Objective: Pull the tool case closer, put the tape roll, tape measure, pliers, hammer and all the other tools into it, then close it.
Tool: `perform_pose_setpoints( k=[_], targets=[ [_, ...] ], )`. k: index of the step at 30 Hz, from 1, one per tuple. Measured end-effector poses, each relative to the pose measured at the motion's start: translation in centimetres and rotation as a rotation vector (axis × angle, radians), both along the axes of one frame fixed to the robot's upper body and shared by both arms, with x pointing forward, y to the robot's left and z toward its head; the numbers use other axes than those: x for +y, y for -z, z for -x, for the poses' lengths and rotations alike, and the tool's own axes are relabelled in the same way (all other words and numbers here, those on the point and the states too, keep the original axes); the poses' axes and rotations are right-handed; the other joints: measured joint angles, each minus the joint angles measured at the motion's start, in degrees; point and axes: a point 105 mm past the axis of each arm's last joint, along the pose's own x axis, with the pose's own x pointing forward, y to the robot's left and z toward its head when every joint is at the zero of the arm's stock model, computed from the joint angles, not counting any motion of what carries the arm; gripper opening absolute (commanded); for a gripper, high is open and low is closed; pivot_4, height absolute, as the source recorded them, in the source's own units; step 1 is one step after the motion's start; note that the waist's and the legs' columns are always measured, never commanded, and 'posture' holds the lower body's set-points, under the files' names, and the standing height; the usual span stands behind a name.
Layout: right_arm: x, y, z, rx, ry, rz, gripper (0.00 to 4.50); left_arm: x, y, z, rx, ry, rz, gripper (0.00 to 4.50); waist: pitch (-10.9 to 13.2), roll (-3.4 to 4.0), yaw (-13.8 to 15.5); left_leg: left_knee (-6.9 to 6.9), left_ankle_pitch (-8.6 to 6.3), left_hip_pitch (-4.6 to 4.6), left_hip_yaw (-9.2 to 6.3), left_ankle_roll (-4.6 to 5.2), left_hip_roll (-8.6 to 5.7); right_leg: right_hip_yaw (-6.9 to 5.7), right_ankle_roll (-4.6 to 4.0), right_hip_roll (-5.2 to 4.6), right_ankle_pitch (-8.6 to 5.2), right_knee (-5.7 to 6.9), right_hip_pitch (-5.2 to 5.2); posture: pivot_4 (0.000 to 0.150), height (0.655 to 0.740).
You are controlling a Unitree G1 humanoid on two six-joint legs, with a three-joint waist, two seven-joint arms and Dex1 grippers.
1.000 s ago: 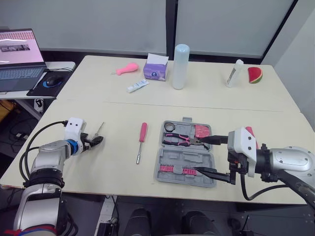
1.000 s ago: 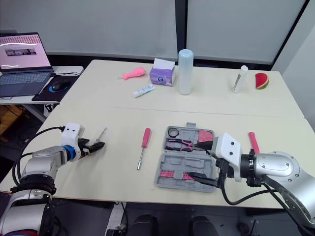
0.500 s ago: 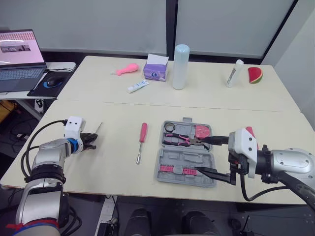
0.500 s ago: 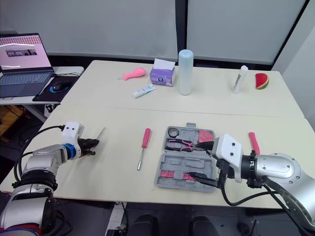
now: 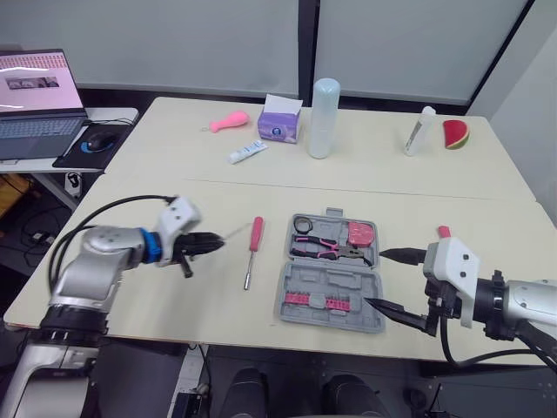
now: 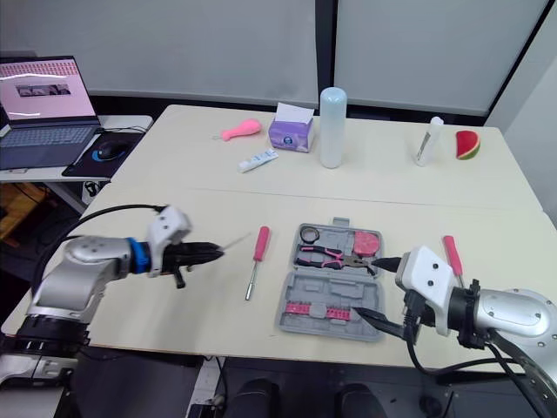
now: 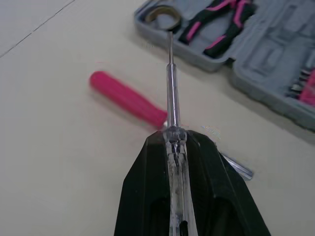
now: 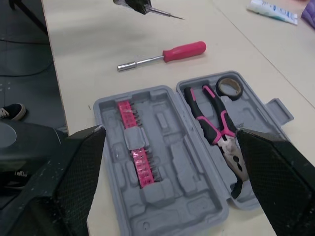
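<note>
The grey tool case (image 5: 324, 298) lies open near the table's front edge. In it are a tape roll (image 5: 300, 225), pink-handled pliers (image 5: 324, 248), a pink tape measure (image 5: 359, 233) and a strip of pink bits (image 8: 134, 159). A pink screwdriver (image 5: 252, 244) lies left of the case. My left gripper (image 5: 207, 243) is shut on a clear-handled thin screwdriver (image 7: 170, 91), its tip pointing at the case. My right gripper (image 5: 374, 279) stands open at the case's right edge, holding nothing. Another pink-handled tool (image 6: 452, 255) lies to the right.
At the back stand a tall pale bottle (image 5: 321, 118), a purple tissue box (image 5: 281, 124), a pink toy (image 5: 228, 121), a tube (image 5: 245, 152), a white bottle (image 5: 419, 131) and a watermelon slice (image 5: 452, 134). A laptop (image 5: 35, 104) sits on a side table at the left.
My left gripper shut on the clear screwdriver near the table's left edge, lifted it and swung right toward the case. The right gripper drew back slightly from the case.
</note>
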Motion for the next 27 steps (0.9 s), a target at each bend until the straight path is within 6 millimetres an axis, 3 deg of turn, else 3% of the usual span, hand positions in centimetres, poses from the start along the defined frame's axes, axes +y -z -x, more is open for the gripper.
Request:
perform_pose_setpoints(
  k=[4,10,15,27],
  targets=[
    [-0.5,0.6,0.3,0.019,0.024,0.028,4.5,-5.7,0.7,0.9,-0.012,0.215,-0.065,0.2,0.0,0.0,0.0,-0.01,-0.01,-0.02,0.04,0.01,-0.01,0.05,0.0,0.12,0.0,-0.05,0.0,0.15,0.7002],
    [-1.2,1.1,0.0,0.002,0.089,0.079,4.5,-11.6,1.5,1.1,-0.038,0.38,-0.127,0.2,0.0,-0.01,0.0,-0.01,-0.04,-0.02,0.09,0.08,-0.02,0.13,0.0,0.18,0.0,-0.05,-0.01,0.15,0.7002],
    [-1.3,1.9,0.0,0.02,0.112,0.106,4.5,-13.3,2.6,0.7,-0.034,0.392,-0.166,0.2,0.0,-0.01,0.0,-0.01,-0.05,-0.03,0.09,0.09,-0.03,0.15,0.0,0.18,0.0,-0.06,-0.01,0.15,0.7002],
    [-1.7,2.5,0.1,0.019,0.135,0.144,4.5,-14.6,4.1,0.0,-0.037,0.367,-0.192,0.2,0.0,-0.01,0.1,-0.01,-0.04,-0.04,0.09,0.07,-0.06,0.16,0.0,0.17,0.0,-0.08,-0.01,0.15,0.7002]
  ],
)
